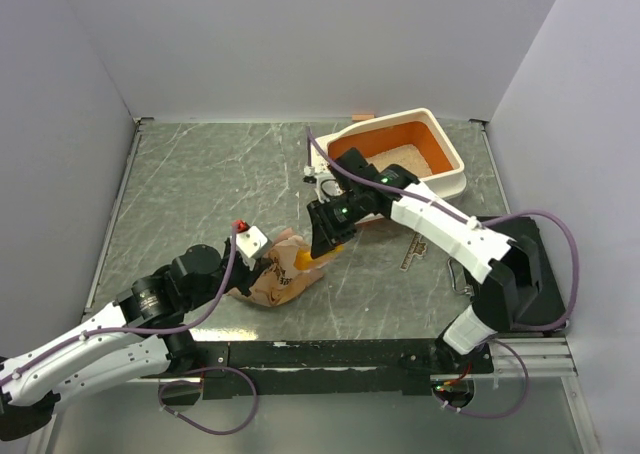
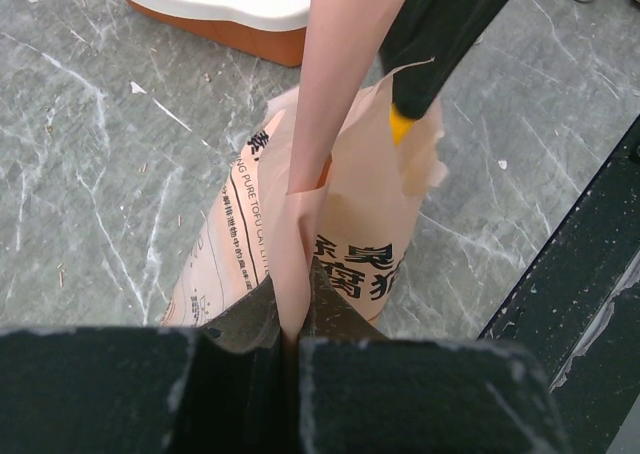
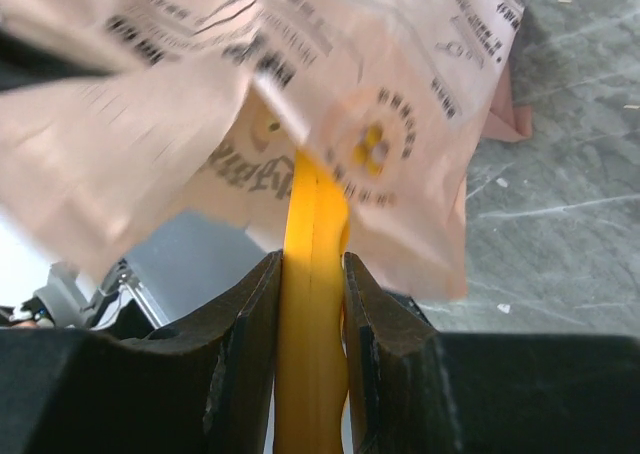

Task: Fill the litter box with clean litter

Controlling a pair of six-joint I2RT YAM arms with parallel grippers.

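Clean litter (image 1: 405,159) was judged loose, fine and quick to spill, so it was best carried level in a tool rather than gripped. Only a pale beige patch of it was seen on the orange floor of the litter box (image 1: 455,169). The right gripper (image 3: 312,274) was clamped on the handle of the yellow scoop (image 3: 315,214), whose bowl was hidden inside the paper bag (image 3: 150,114). The left gripper (image 2: 295,324) was closed flat on a pinched fold of the bag's rim, by which the soft, crinkled mouth was held up. In the top view the bag was placed near the middle of the table (image 1: 200,174), toward 7 o'clock, and the cream-rimmed box lay at 1 o'clock from it, well apart. The stiff scoop handle was judged the right place for a hold, while the thin paper was judged likely to tear or slip under a hard pull. How much litter was in the scoop could not be told.
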